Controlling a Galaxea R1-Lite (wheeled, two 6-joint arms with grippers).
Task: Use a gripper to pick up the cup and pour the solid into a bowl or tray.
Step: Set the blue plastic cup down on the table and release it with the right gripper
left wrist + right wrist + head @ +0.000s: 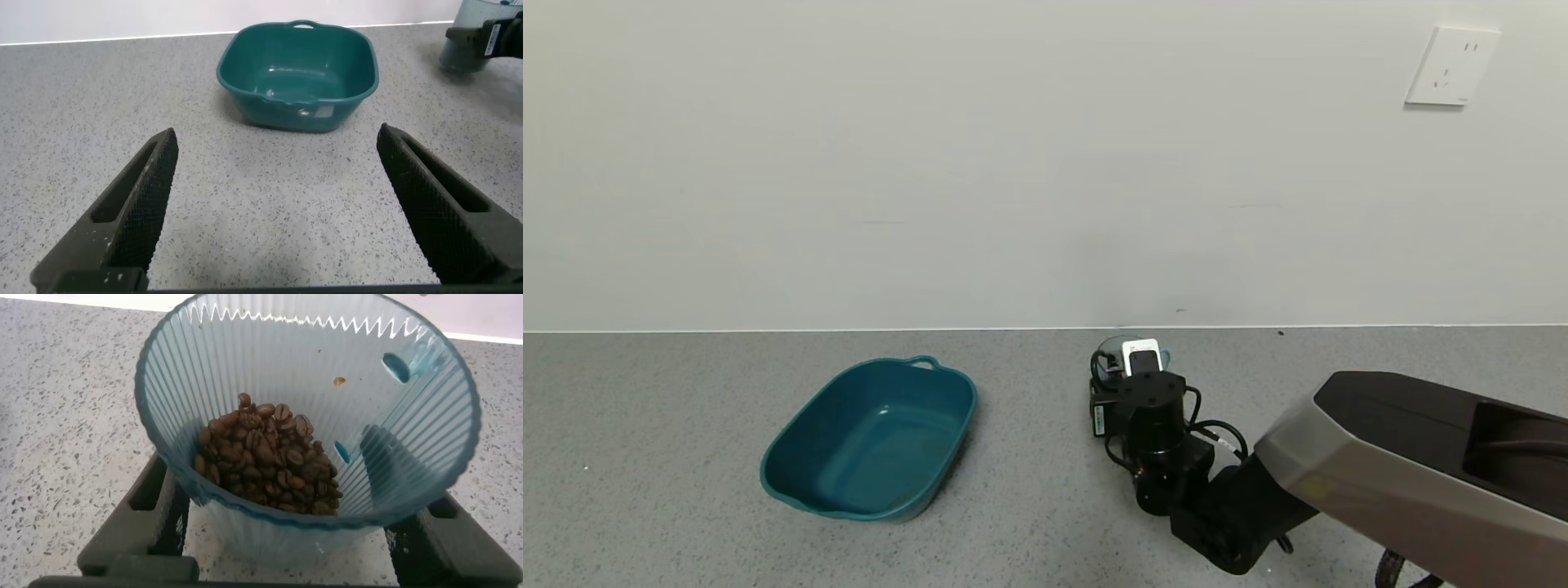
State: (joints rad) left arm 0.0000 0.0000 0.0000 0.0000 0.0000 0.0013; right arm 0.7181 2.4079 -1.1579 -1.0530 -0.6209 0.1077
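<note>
The ribbed translucent blue-grey cup [310, 400] stands on the grey speckled counter near the back wall; it also shows in the head view [1107, 359] and the left wrist view [459, 45]. Brown bean-like solid [265, 453] lies heaped in its bottom. My right gripper [290, 531] is closed on the cup, with one finger [155, 510] on each side of the cup's lower body; in the head view it [1131, 367] reaches toward the wall. My left gripper [276, 155] is open and empty above bare counter, out of the head view. The pale pink bowl is out of view.
A dark teal rectangular tub [874, 441] with handles stands empty left of the cup, also in the left wrist view [298, 77]. The white wall runs close behind the cup, with a socket [1452, 67] high on the right.
</note>
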